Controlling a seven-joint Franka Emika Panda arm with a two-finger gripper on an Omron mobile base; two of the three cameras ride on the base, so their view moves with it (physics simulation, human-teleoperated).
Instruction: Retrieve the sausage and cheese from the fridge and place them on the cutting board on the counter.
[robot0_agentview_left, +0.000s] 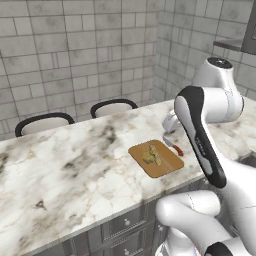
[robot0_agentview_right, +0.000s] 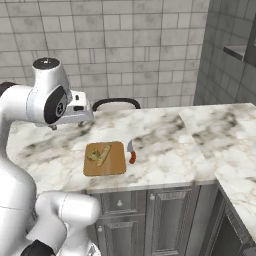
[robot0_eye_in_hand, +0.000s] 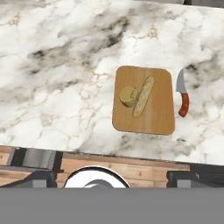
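The tan cutting board (robot0_eye_in_hand: 151, 118) lies on the white marble counter (robot0_eye_in_hand: 57, 92) near its front edge. Two pieces rest on the board, touching: a round pale yellow chunk, the cheese (robot0_eye_in_hand: 127, 96), and beside it a long pale tan speckled stick, the sausage (robot0_eye_in_hand: 144, 96). Both base views show the board (robot0_agentview_left: 167, 167) (robot0_agentview_right: 114, 165) with the pieces on it. My gripper (robot0_eye_in_hand: 113, 177) hangs well above the board, open wide, with nothing between its dark fingertips (robot0_eye_in_hand: 35, 175). My hand (robot0_agentview_right: 75, 115) sits in front and to the left of the board (robot0_agentview_left: 170, 121). The fridge is out of view.
A knife (robot0_eye_in_hand: 182, 94) with a red-brown handle lies on the counter just right of the board (robot0_agentview_left: 174, 148) (robot0_agentview_right: 131, 153). Dark-backed chairs (robot0_agentview_left: 44, 122) (robot0_agentview_left: 114, 106) stand beyond the counter's far edge. The counter turns a corner at the right (robot0_agentview_right: 225, 145).
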